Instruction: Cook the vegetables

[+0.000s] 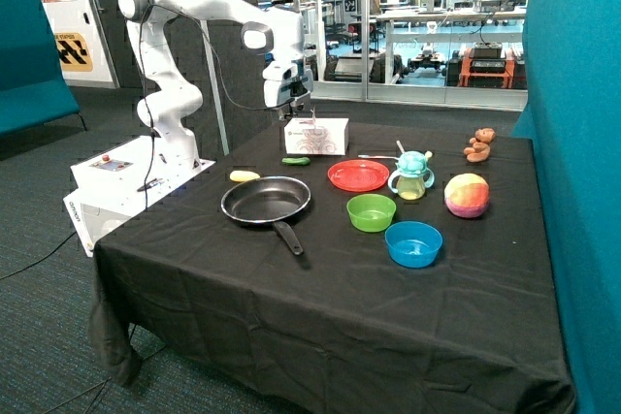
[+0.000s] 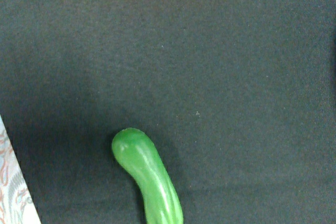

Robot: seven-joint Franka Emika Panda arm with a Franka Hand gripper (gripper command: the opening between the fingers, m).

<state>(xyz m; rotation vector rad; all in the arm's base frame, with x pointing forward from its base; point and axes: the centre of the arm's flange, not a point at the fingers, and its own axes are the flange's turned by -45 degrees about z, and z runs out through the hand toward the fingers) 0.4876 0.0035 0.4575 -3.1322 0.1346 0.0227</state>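
On the table (image 1: 320, 307), the green cucumber (image 1: 296, 160) lies just in front of a white box (image 1: 316, 136), left of the red plate (image 1: 358, 175). The yellow vegetable (image 1: 245, 175) lies at the upper left of the black pan (image 1: 266, 201), which is empty. A green bowl (image 1: 372, 212), a blue bowl (image 1: 413, 243), a cup (image 1: 411, 177) and a pink-yellow ball (image 1: 467, 195) stand at the right. The arm bends over from the upper left; the end effector (image 1: 299, 102) hangs above the cucumber, not touching. I cannot tell if it is released or clenched.

No lettering can be read; the white box (image 1: 316, 136) bears only an unreadable drawing
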